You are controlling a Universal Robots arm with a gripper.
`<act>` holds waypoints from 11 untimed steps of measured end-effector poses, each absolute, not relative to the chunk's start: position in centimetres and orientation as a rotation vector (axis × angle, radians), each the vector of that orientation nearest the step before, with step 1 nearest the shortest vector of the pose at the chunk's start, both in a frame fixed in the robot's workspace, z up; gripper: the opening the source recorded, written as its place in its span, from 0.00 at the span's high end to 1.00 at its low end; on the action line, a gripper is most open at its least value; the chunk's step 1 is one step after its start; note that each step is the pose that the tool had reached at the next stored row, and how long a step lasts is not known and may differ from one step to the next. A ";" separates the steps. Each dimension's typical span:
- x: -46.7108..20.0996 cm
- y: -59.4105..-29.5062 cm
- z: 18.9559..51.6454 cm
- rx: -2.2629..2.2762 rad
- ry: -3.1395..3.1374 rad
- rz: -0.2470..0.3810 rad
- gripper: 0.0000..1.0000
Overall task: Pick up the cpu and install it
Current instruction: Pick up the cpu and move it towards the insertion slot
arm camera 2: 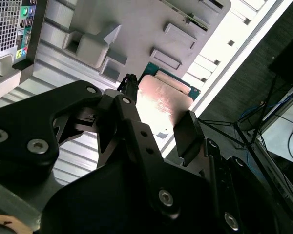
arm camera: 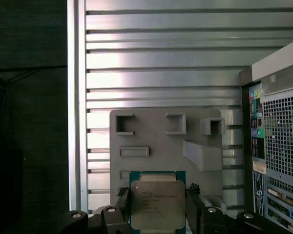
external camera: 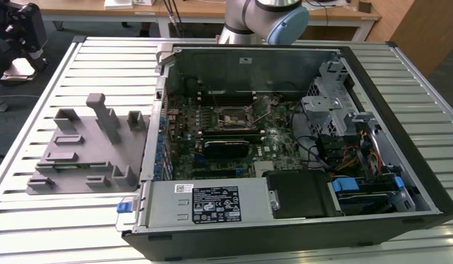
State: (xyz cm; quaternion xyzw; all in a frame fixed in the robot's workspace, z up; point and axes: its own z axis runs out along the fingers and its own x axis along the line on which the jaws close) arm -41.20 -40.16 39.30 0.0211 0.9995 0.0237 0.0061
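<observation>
In both wrist views the cpu (arm camera: 157, 204) (arm camera 2: 163, 100), a flat square chip with a shiny metal top and a green edge, sits between my two black fingers (arm camera: 123, 207) (arm camera 2: 188, 131). My gripper (arm camera: 157, 201) (arm camera 2: 158, 105) is shut on it and holds it high above the grey tray (arm camera: 151, 131) (arm camera 2: 136, 24) on the slatted table. In the exterior view the black socket frame (external camera: 237, 117) with its metal lever lies on the green motherboard inside the open computer case, and the tray (external camera: 72, 165) stands towards the exterior view's left of the case.
The open computer case (external camera: 300, 143) holds a power supply (external camera: 204, 203), cables and drive bays. Its rear panel (arm camera: 278, 146) stands beside the tray. Upright grey blocks (external camera: 101, 113) rise from the tray. The arm's base (external camera: 263, 16) stands behind the case. The table edge (arm camera: 71, 122) drops to dark floor.
</observation>
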 end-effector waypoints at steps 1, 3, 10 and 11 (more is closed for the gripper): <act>-41.1 -40.2 39.3 0.066 3.128 0.074 0.46; -41.0 -40.2 39.3 0.066 3.128 0.074 0.46; -40.6 -40.2 39.3 0.066 3.128 0.074 0.46; -40.6 -40.2 39.3 0.066 3.128 0.074 0.46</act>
